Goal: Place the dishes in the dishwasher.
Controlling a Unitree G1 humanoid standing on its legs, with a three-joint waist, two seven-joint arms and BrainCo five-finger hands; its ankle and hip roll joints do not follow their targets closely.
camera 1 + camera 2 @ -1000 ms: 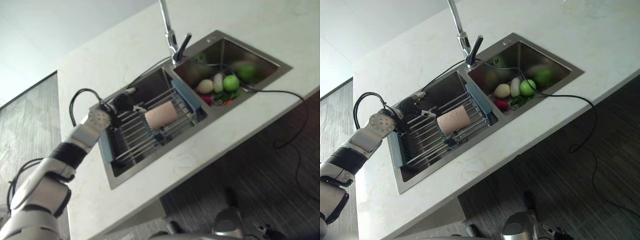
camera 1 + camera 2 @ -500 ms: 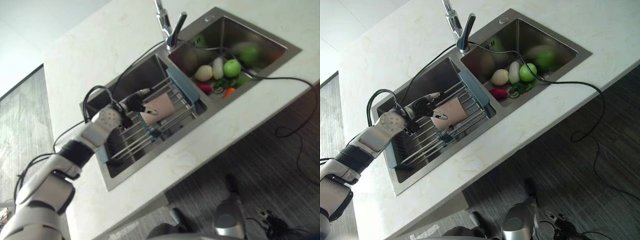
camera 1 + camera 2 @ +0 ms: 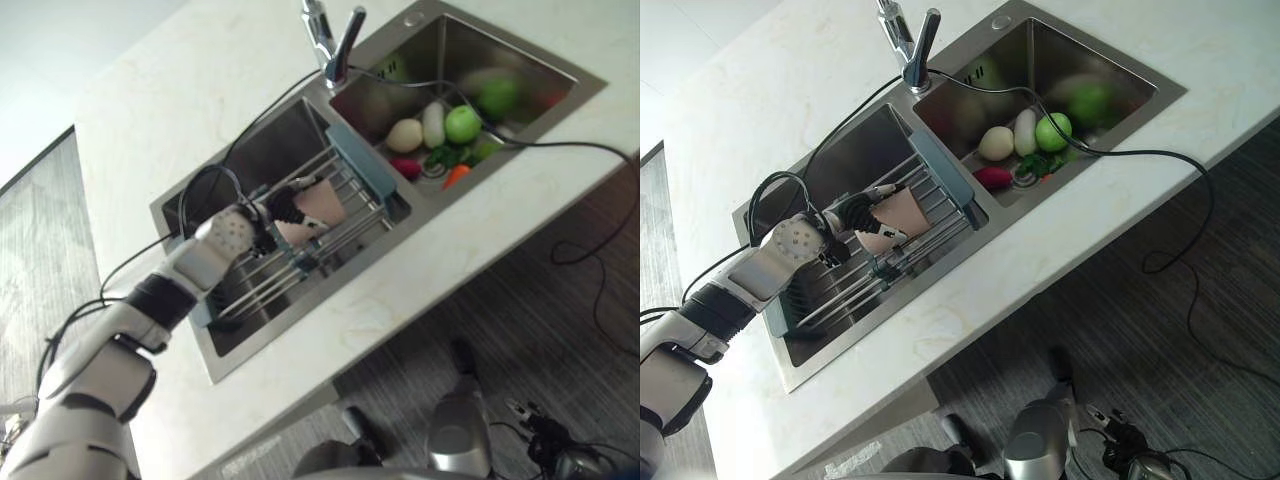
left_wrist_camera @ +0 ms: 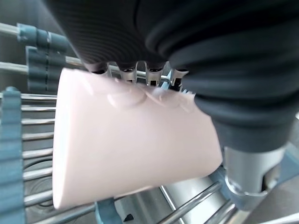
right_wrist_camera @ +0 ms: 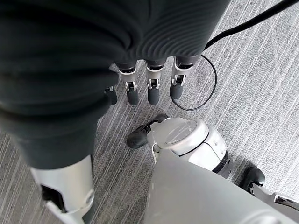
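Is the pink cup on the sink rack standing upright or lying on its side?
On its side. The pink cup lies across the bars of the rack, its open rim facing sideways, with the left hand reaching over it.

Vegetables (image 3: 437, 128) beside faucet (image 3: 328, 40)

A pale marble-look counter (image 3: 180, 110) stands over dark grey striped carpet (image 3: 1200, 380).

left hand (image 3: 852, 214) now over from the rack's (image 3: 940, 178) end onto the pink cup (image 3: 902, 212)
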